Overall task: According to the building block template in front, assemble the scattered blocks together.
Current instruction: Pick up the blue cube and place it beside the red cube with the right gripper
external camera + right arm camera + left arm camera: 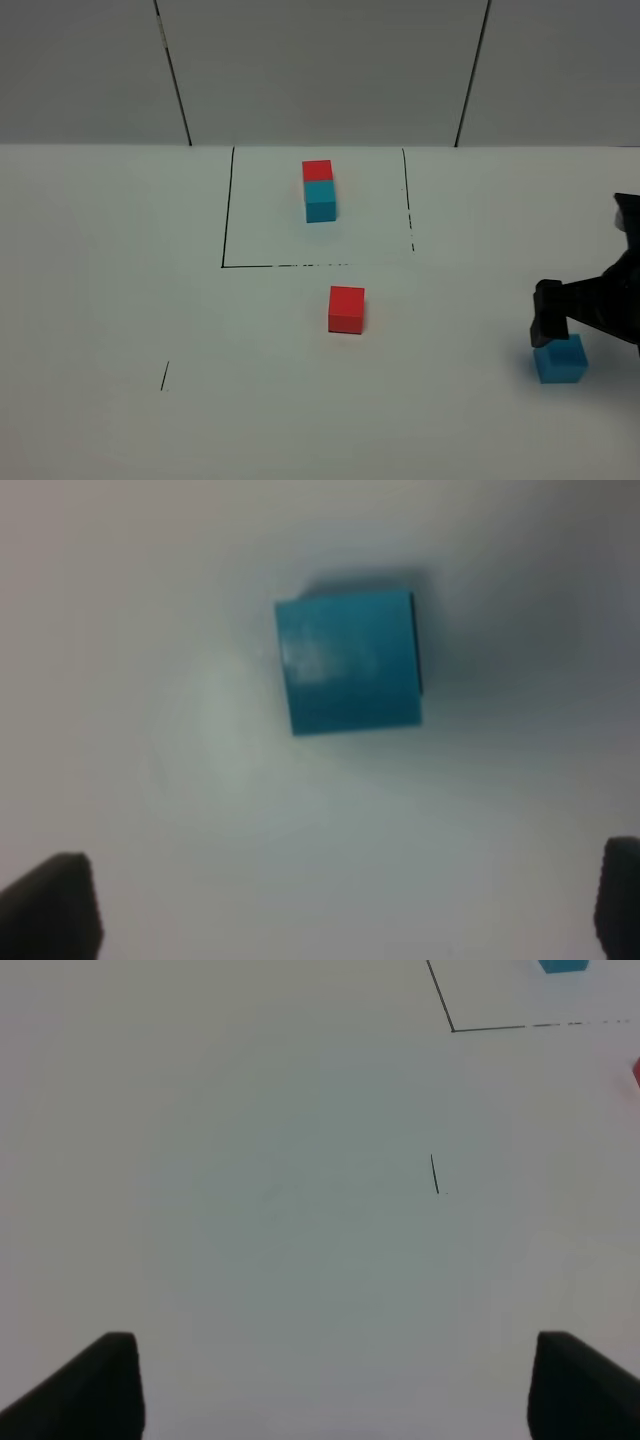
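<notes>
Template joined; red cube central, cyan cube right, apart.

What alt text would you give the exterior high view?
The right gripper hangs just over a loose cyan cube at the right of a white table. A loose red cube sits mid-table, and the joined red-cyan template lies inside a black outline behind it.

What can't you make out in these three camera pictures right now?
- Exterior high view: the right claw overlaps the loose cyan cube's far edge, so contact between them is unclear.
- Left wrist view: the template and the red cube are slivers cut off by frame edges.
- Right wrist view: that cube is blurred; only the claw's tips show.
- The left claw is outside the exterior view.
</notes>
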Action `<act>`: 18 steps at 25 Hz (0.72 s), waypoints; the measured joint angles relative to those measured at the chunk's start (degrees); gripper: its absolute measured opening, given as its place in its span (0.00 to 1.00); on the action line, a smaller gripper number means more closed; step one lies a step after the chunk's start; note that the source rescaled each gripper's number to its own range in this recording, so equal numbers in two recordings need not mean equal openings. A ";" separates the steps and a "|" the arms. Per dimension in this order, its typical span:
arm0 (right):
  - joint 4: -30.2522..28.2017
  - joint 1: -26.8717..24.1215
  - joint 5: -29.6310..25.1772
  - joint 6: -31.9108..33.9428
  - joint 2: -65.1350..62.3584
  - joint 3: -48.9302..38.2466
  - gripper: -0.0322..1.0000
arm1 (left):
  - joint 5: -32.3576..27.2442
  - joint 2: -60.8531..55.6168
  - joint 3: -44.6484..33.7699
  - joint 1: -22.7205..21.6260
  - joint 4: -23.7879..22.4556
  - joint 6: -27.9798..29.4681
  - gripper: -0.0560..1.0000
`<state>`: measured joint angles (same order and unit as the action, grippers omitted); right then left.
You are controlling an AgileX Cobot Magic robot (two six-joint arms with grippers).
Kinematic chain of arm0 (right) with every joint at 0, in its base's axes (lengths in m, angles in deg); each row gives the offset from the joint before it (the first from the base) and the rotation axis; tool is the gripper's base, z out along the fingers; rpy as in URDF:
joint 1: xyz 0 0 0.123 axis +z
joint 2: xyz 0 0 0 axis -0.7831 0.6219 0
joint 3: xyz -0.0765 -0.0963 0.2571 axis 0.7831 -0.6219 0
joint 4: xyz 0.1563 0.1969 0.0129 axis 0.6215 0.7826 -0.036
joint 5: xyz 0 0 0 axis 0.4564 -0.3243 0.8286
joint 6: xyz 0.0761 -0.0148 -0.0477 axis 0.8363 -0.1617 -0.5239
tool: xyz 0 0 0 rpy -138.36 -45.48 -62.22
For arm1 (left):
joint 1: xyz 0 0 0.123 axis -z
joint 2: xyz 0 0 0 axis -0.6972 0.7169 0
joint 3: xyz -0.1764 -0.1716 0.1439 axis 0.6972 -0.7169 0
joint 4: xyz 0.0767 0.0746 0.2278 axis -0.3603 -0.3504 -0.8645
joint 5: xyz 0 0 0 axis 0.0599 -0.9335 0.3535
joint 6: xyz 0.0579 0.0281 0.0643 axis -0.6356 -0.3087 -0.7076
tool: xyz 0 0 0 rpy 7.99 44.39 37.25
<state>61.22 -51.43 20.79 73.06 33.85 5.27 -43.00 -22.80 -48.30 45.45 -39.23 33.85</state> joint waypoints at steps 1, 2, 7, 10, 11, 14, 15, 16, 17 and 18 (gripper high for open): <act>-1.07 0.57 0.33 0.80 1.45 0.81 1.00 | 0.00 0.00 0.00 0.00 0.00 0.00 0.65; -2.25 0.84 0.43 1.60 2.53 1.32 1.00 | 0.00 0.00 0.00 0.00 0.00 0.00 0.65; -5.21 0.95 0.63 2.85 6.99 1.96 1.00 | 0.00 0.00 0.00 0.00 0.00 0.00 0.65; -5.21 1.00 1.07 2.85 9.00 1.96 1.00 | 0.00 0.00 0.00 0.00 0.00 0.00 0.65; -5.53 1.00 1.74 2.85 9.65 1.96 1.00 | 0.00 0.00 0.00 0.00 0.00 0.00 0.65; -5.80 1.00 3.75 2.85 11.46 1.96 1.00 | 0.00 0.00 0.00 0.00 0.00 0.00 0.65; -6.16 1.00 4.20 2.85 12.19 1.96 1.00 | 0.00 0.00 0.00 0.00 0.00 0.00 0.65; -6.58 1.00 4.57 2.85 12.85 1.96 1.00 | 0.00 0.00 0.00 0.00 0.00 0.00 0.65; -6.84 1.00 4.73 2.85 13.57 1.96 1.00 | 0.00 0.00 0.00 0.00 0.00 0.00 0.65; -6.96 1.00 5.04 2.85 14.18 1.96 1.00 | 0.00 0.00 0.00 0.00 0.00 0.00 0.65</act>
<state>54.26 -50.43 25.83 75.91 48.03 7.24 -43.00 -22.80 -48.30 45.45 -39.23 33.85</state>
